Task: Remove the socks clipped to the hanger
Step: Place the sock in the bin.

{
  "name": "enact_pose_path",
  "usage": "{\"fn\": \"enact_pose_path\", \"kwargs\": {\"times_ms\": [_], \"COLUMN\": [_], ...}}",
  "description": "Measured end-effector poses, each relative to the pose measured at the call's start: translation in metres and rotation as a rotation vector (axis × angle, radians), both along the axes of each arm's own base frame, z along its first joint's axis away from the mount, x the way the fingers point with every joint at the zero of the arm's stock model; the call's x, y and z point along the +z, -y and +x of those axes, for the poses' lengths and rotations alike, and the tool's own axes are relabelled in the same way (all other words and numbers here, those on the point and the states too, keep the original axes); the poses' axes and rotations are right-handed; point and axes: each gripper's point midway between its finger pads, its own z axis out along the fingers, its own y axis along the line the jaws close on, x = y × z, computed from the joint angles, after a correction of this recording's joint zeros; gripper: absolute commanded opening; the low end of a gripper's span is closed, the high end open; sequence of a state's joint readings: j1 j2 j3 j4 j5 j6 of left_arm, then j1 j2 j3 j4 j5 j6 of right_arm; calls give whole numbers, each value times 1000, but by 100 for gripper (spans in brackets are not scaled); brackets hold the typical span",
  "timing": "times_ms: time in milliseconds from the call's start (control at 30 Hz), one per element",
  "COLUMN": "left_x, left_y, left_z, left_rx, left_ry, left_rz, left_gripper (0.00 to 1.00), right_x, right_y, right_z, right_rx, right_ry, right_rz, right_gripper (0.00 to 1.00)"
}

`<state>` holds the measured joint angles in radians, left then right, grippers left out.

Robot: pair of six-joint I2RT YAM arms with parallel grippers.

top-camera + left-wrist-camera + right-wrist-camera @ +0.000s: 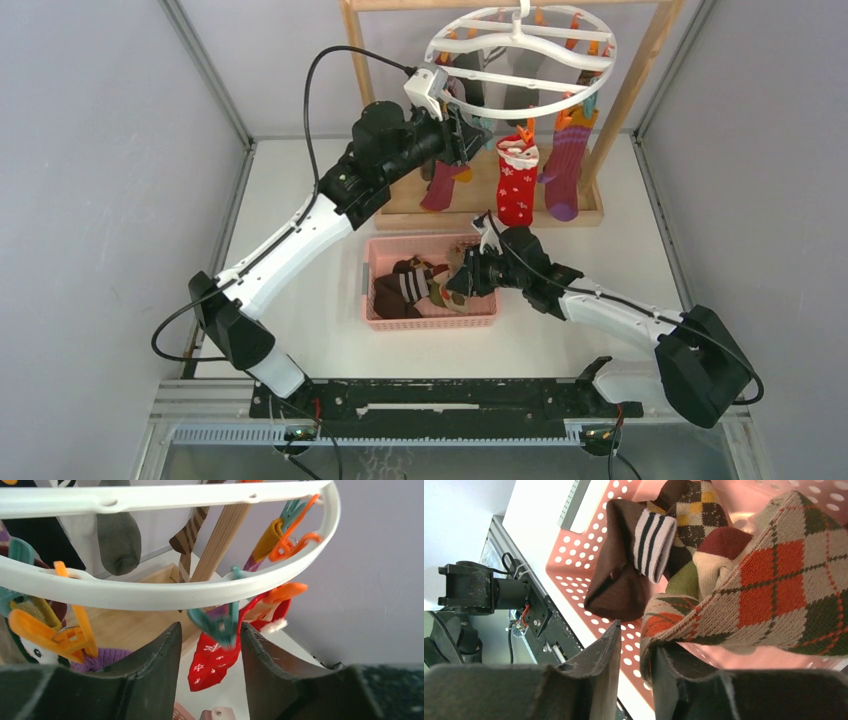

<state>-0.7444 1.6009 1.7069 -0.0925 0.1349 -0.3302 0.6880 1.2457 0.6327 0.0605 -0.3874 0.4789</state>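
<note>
You have the white table (620,230) under everything, and at its far edge stands the wooden rack (643,80). The hanger (530,38) hangs from the top bar of this rack; in the left wrist view its white rim (150,592) crosses the whole picture.

Nearer to the arms, about in the middle of the table, sits the pink basket (430,322).

Several of the socks are clipped to the hanger and hang down: a red sock (516,190) with white flakes at the near side, a purple striped sock (565,165) just to its right, and a dark red sock (440,185) to its left. Other socks lie in the basket: a brown sock (624,575) with a striped cuff and, partly over it, an argyle sock (774,575).

Your left gripper (207,632) is raised to the near rim of the hanger. Its jaws stand apart, with a teal clip (220,622) between them; an orange clip holds the red sock. You cannot tell whether the fingers touch the clip.

Your right gripper (634,640) is over the basket. Its jaws are a little apart, and the basket floor shows through the gap. The edge of the argyle sock lies against one finger only.

An orange clip (60,635) sits on the rim further left.
</note>
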Motion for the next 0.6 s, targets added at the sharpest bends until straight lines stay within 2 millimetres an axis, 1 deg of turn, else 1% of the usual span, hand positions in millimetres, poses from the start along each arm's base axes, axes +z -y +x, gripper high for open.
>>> {"fn": "enact_pose_path", "kwargs": {"times_ms": [133, 233, 300, 433, 600], "left_x": [-12, -23, -29, -38, -45], "left_y": [0, 0, -1, -4, -11], "left_z": [1, 0, -1, -3, -6], "left_rx": [0, 1, 1, 6, 20], "left_ry": [-18, -37, -47, -58, -65], "left_rz": [19, 37, 45, 61, 74], "left_gripper": [60, 64, 67, 71, 80], "right_x": [-6, -10, -10, -1, 19], "right_y": [3, 5, 7, 13, 24], "right_z": [-1, -6, -10, -15, -15], "right_rx": [-13, -16, -13, -21, -54], "right_ry": [-9, -22, -17, 10, 64], "right_rz": [-29, -67, -87, -103, -99], "right_gripper": [46, 53, 56, 59, 59]}}
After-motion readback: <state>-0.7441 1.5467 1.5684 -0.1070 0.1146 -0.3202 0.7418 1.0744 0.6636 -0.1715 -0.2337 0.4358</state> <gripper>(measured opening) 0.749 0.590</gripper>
